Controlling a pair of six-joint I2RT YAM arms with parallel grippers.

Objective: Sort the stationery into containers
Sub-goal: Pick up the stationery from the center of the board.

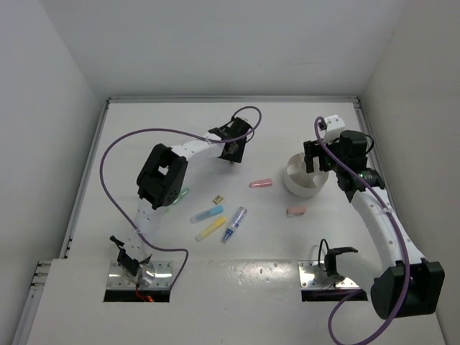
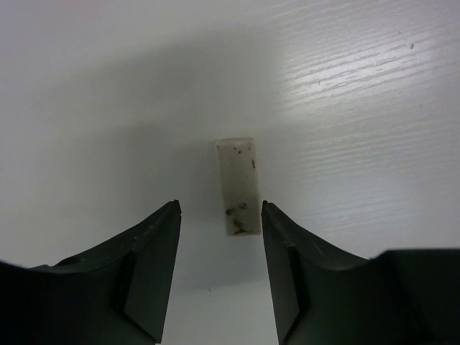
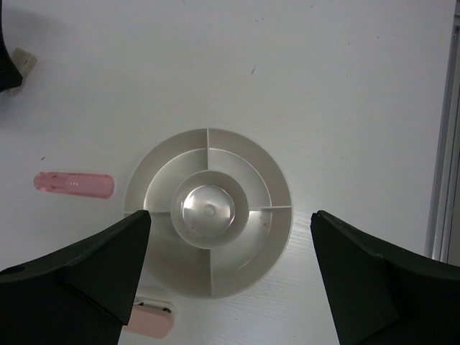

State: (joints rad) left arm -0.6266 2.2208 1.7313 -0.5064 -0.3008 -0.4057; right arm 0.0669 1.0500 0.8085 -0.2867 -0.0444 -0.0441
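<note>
A beige eraser (image 2: 237, 185), speckled with dark marks, lies on the table, its near end between my left gripper's (image 2: 221, 208) open fingertips. That gripper (image 1: 231, 152) is low over the table at the back centre. My right gripper (image 3: 230, 215) is wide open and empty, hovering over the round white divided bowl (image 3: 277, 180), whose compartments are empty. The bowl (image 1: 302, 185) stands at the right. A pink pen (image 1: 261, 183) and a pink eraser (image 1: 296, 211) lie near it. The blue (image 1: 207, 213), yellow (image 1: 210, 228), purple-blue (image 1: 234, 223) and green (image 1: 181, 194) pens and a brown block (image 1: 218, 199) lie mid-table.
Square metal plates (image 1: 164, 269) (image 1: 310, 275) sit at the arm bases on the near edge. Purple cables loop over both arms. White walls enclose the table on the left, back and right. The green pen is partly under the left arm's elbow.
</note>
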